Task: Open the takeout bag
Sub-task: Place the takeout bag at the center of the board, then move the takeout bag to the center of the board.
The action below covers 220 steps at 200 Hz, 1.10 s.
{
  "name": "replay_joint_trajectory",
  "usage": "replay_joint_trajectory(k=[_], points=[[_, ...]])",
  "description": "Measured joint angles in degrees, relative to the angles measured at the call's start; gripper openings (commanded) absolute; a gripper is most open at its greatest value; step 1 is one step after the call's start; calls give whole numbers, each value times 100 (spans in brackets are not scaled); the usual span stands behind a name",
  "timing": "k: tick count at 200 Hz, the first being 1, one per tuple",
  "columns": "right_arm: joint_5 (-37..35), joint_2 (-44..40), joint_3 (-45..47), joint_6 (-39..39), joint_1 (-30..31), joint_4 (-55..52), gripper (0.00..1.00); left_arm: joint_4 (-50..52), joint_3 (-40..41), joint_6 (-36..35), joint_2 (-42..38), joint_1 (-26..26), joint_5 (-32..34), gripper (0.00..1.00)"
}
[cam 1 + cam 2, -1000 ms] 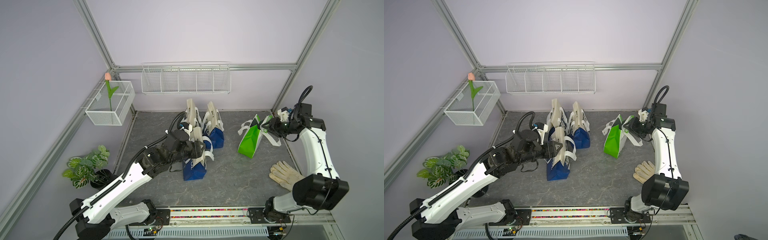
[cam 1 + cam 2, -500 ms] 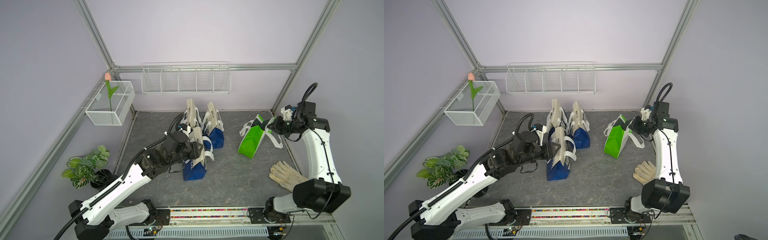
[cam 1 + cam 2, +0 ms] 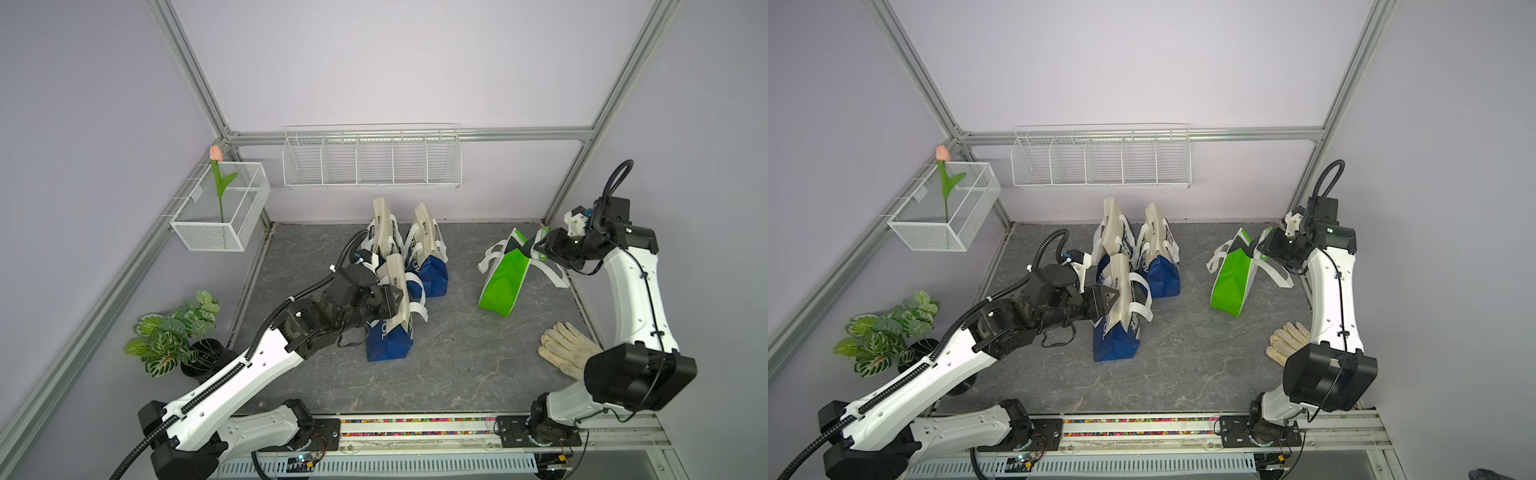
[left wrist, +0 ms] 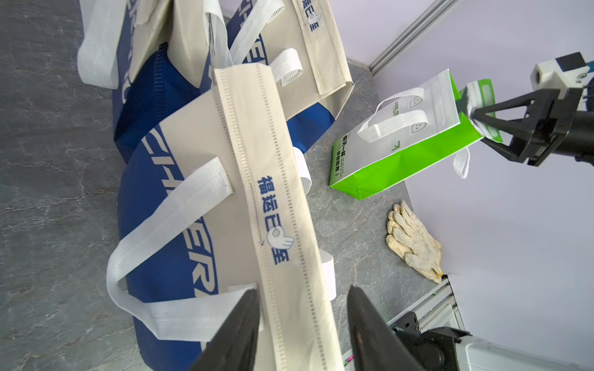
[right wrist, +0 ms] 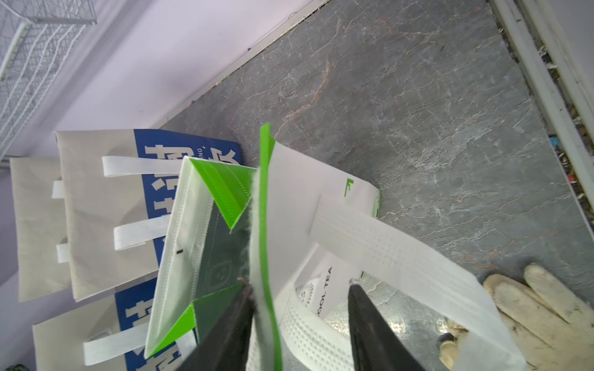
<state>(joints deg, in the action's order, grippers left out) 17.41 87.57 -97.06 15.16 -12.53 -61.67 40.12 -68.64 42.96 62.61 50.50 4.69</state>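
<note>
Top views. The green takeout bag [image 3: 505,286] is on the right-hand part of the grey stone-pattern tabletop [image 3: 457,374]. It is tilted, base down, with its top leaning toward the right gripper [image 3: 536,245] at its upper rim. In both top views the left gripper [image 3: 397,297] is at the top edge of the front blue-and-beige bag [image 3: 388,345], mid-tabletop. Two rear blue-and-beige bags [image 3: 428,266] stand just behind it, close together. A pale work glove [image 3: 567,345] lies flat near the right arm, apart from the green takeout bag [image 3: 1231,282].

Left wrist. The left gripper [image 4: 302,289] has its jaws apart. The folded beige top strip of the front blue-and-beige bag [image 4: 257,160] runs between them, against one finger, with a clear gap to the other. That bag's mouth is flat shut. Beyond it, the right gripper [image 4: 475,119] is at the top corner of the green takeout bag [image 4: 401,160].

Right wrist. The right gripper [image 5: 299,283] also has its jaws apart. One wall of the green takeout bag [image 5: 289,192], green edge band uppermost, passes between them beside one finger, with a wide gap to the other. The mouth gapes, showing silver lining and green side folds. A white handle loop hangs outward, and the work glove [image 5: 546,305] lies beyond it.
</note>
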Motion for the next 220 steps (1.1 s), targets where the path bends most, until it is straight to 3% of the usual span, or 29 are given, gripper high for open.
replay_joint_trajectory(k=[39,101,119,135,167,195,220], points=[[-669,-422,-105,-85,540,-293,71,7,2,105,-24,-376,-131,47],[-1821,-848,-955,-199,1213,-997,75,-83,317,254,-190,-1102,-723,47],[-2197,-848,-1294,-184,1923,-1187,74,-151,435,337,-234,-1211,-881,45],[-2500,-883,-1451,-105,2916,-1211,74,-348,664,472,-308,-1370,-1095,44],[-2767,-1014,-1014,212,4857,-804,74,-984,1266,857,-529,-1602,-1676,42],[-2699,-1064,-55,605,5910,136,75,-1185,1314,981,-627,-1606,-1869,37],[-2529,-804,490,898,6483,940,75,-1244,1314,1023,-702,-1628,-1939,36]])
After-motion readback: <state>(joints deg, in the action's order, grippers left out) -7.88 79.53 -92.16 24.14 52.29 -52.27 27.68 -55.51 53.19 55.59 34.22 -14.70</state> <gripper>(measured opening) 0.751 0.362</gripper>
